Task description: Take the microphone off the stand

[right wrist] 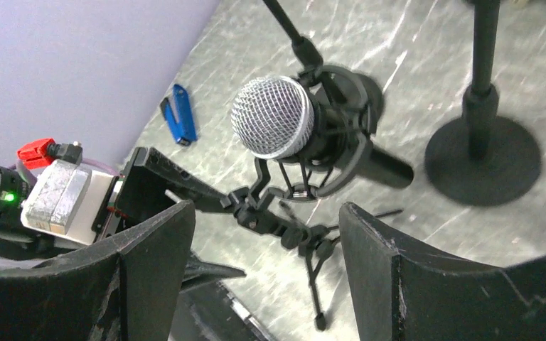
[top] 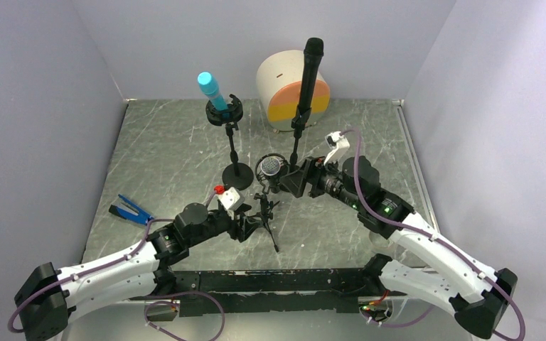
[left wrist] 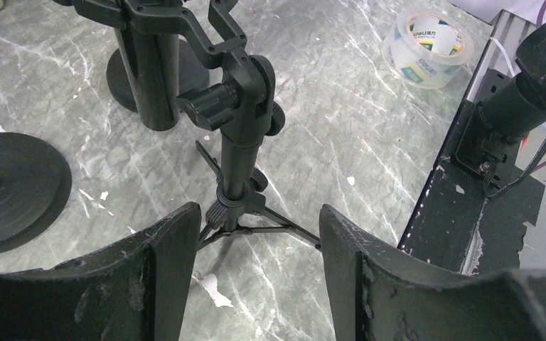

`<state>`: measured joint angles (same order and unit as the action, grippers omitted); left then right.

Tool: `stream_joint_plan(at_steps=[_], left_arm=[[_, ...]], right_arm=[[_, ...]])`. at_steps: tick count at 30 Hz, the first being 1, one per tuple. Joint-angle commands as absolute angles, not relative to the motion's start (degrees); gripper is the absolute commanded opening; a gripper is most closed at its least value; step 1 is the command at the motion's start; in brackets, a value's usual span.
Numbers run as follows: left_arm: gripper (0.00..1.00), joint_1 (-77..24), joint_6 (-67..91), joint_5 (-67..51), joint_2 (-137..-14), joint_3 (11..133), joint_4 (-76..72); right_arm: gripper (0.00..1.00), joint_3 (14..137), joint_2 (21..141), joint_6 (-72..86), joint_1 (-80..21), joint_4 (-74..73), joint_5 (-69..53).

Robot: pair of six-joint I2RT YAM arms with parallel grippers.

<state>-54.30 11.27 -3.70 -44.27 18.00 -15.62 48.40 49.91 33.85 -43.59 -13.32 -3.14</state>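
A: Find the microphone [right wrist: 270, 117].
B: Seated in the ring cradle [right wrist: 359, 128] on top of the small tripod stand [left wrist: 240, 163], mid worktop [top: 178, 153]. Not out yet.
A: Check the left pincer [left wrist: 256, 220].
B: Part open, gripping nothing. Lined up on the post of the small tripod stand, tips short of it, no contact seen.
A: And the right pincer [right wrist: 266, 209].
B: Spread wide, empty too. Coming at the mesh head from about 3 o'clock in the top view, near but not touching.
A: Name the step.
B: Looks like brace-and-pull, pre-grasp.
A: Say how to do it well.
B: Close left on the post low down, above the tripod legs, to pin it. Wrap right around the body, not the mesh. Squeeze square, then draw out along the cradle axis, no sideways twist.
A: Flag risks.
B: Expect tipping or dragging if unbraced. Expect cling from the cradle, so pull slowly. Keep clear of the round-base stand [top: 237, 172] at 11 o'clock and the tall stand [top: 296, 135] at 1 o'clock, both close behind.
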Motion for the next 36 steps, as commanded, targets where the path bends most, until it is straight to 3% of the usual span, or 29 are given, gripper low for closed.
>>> stream_joint_plan(at_steps=[1, 8, 17, 36], left_arm=[[0.66, -54.14, 10.62, -4.22, -44.35, 18.59, -17.90], [0.65, -54.14, 10.92, -3.83, -42.10, 18.70, -13.97], [0.65, -54.16, 10.64, -3.26, -38.33, 18.73, -10.33], [0.64, -54.14, 10.99, -4.60, -39.89, 20.30, -10.67]], right_arm=[[0.76, 52.00, 51.08, 19.89, -48.13, -6.83, 5.58], [0.77, 51.02, 53.21, 5.68, -55.07, 1.52, 16.43], [0.79, 62.43, 65.38, 8.03, -56.42, -8.81, 25.35], [0.82, 65.08, 71.40, 6.75, -56.51, -10.60, 20.05]])
